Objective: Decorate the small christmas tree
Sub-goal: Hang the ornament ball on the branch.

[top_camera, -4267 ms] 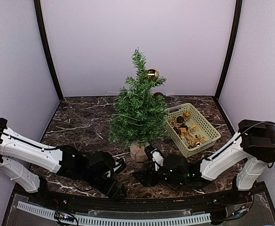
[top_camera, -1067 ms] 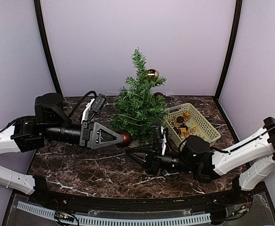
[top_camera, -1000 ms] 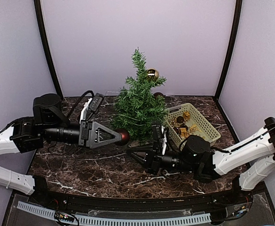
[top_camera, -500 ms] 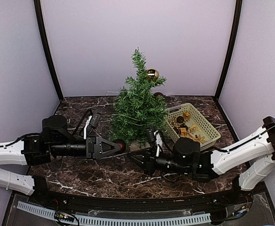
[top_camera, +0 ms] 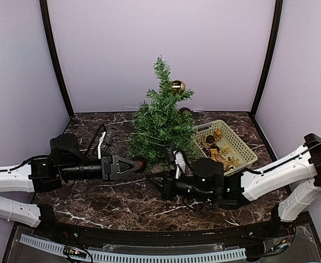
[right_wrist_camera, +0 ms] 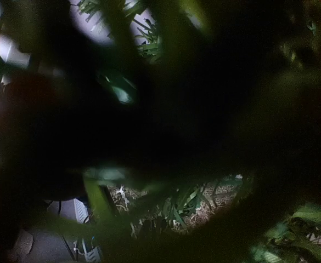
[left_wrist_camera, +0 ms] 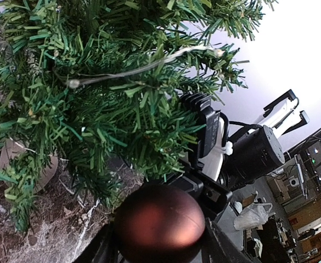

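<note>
The small christmas tree (top_camera: 161, 126) stands mid-table with a gold bauble (top_camera: 177, 86) near its top. My left gripper (top_camera: 138, 164) reaches in from the left, shut on a dark red bauble (top_camera: 142, 163) held against the lowest left branches. In the left wrist view the red bauble (left_wrist_camera: 160, 223) sits between the fingers under the needles (left_wrist_camera: 94, 82), with the pale stump base (left_wrist_camera: 12, 156) at left. My right gripper (top_camera: 155, 178) lies low in front of the trunk, shut, pointing left. The right wrist view shows mostly dark, blurred needles (right_wrist_camera: 193, 203).
A pale green basket (top_camera: 242, 149) of gold ornaments sits right of the tree. Another dark bauble (top_camera: 185, 110) shows behind the tree. The right arm's body (left_wrist_camera: 209, 142) appears just beyond the red bauble. Lilac walls enclose the marble table (top_camera: 94, 137).
My left arm has come up with the red bauble to the lowest branches. The right gripper has risen too.
</note>
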